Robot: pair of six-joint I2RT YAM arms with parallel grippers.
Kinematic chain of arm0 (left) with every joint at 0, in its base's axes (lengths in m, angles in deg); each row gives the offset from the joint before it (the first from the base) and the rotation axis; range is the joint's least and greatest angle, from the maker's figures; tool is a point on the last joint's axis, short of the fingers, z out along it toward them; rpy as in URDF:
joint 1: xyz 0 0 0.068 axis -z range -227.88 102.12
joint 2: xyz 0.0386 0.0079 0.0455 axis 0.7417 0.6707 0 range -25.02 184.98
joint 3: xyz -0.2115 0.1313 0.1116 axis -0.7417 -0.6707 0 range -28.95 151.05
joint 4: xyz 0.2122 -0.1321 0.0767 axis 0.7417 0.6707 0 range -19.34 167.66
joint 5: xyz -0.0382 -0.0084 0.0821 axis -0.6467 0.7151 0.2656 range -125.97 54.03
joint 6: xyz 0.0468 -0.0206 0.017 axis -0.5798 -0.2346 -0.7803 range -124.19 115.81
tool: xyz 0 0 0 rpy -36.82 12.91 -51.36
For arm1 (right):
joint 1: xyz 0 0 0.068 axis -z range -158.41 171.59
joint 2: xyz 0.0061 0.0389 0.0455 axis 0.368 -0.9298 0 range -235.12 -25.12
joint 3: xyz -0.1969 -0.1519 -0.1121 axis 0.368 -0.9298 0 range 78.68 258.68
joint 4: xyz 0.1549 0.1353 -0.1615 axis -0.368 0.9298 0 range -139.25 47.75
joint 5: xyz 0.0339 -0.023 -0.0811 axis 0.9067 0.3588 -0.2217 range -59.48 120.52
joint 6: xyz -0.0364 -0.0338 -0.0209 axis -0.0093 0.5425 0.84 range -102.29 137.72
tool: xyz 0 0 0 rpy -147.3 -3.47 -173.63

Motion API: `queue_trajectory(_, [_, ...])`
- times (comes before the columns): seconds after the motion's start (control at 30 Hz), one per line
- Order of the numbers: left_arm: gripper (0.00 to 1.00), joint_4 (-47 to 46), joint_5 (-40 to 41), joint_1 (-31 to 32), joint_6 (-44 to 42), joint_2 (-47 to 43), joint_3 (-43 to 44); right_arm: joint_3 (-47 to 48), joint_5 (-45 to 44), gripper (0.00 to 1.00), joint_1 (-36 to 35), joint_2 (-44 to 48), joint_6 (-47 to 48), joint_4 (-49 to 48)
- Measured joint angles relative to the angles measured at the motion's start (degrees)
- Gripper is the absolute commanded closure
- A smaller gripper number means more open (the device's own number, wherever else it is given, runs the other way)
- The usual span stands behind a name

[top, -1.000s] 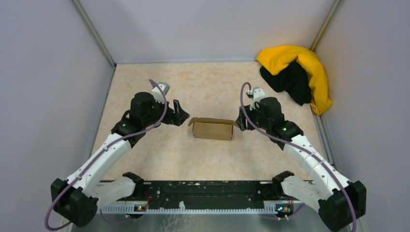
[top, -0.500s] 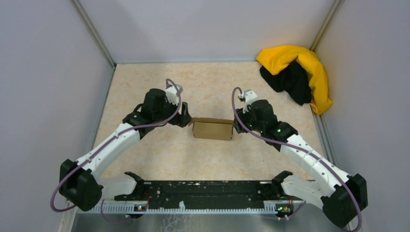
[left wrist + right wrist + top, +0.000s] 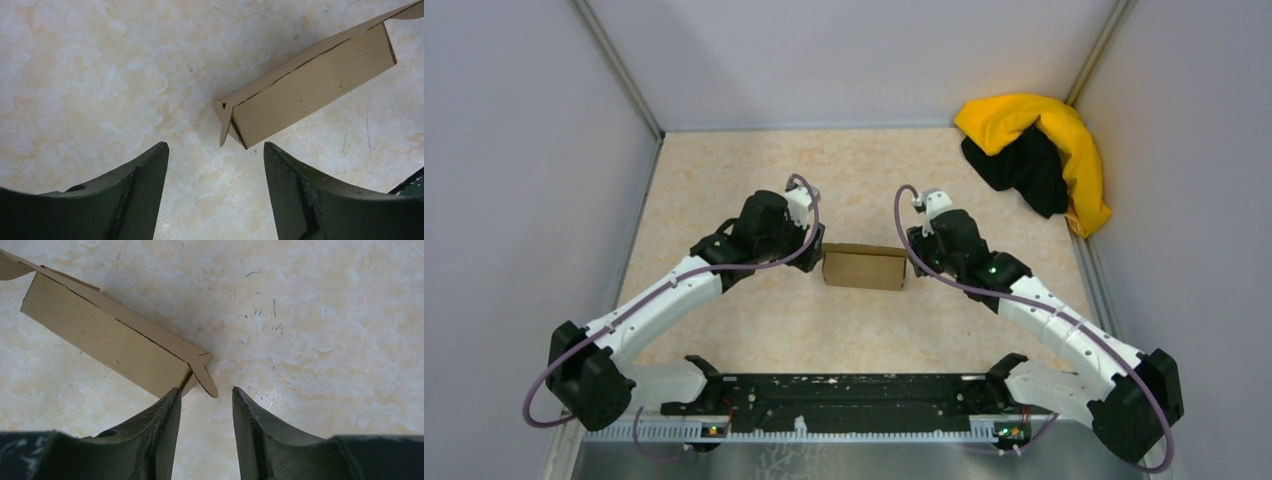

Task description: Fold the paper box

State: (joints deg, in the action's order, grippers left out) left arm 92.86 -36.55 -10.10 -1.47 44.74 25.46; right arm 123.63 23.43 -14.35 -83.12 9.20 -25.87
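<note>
Near the middle of the desk, a paper box (image 3: 864, 267) of plain brown cardboard, folded into a long low block, long sides parallel to the near edge. Flat on the marbled beige desk (image 3: 754, 180), with one arm at each short end.

At the left end of it, the left gripper (image 3: 814, 250), pointed down and inward. From the left wrist: left gripper (image 3: 215, 147) spread wide, both dark fingers (image 3: 145, 190) clear of the cardboard, bare desk between them. Paper box (image 3: 310, 85) just beyond the tips, lying at a slant in this view. A small triangular end flap sticking out loose at the nearest corner, a thin dark seam along the upper edge. No contact to be made out.

At the right end, the right gripper (image 3: 911, 258), close against the cardboard. From the right wrist: right gripper (image 3: 205, 390) parted, though more narrowly than the left. Paper box (image 3: 110, 345) with its near corner meeting the tip of one finger, a rounded end flap hanging out over the gap between the tips. Not pinched, as far as can be told; whether the flap touches the second finger, unclear.

In the far right corner of the desk, a heap of yellow and black cloth (image 3: 1044, 150), well apart from the box and both arms.
</note>
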Motion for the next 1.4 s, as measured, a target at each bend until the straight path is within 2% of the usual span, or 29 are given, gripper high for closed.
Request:
queue_trajectory(0.2, [0.46, 1.07, 1.86, 0.00, -1.11, 0.22, 0.15, 0.00, 0.00, 0.64, 0.00, -1.53, 0.00, 0.00])
queue_trajectory(1.03, [0.55, 0.96, -0.55, 0.00, -1.09, 4.48, 1.40, 0.00, 0.02, 0.71, 0.00, -3.98, 0.07, -1.38])
queue_trajectory(1.4, [0.65, 0.68, -0.55, 0.02, -0.81, 6.58, 2.49, 0.00, 0.00, 0.73, 0.00, -5.14, 0.04, -1.49])
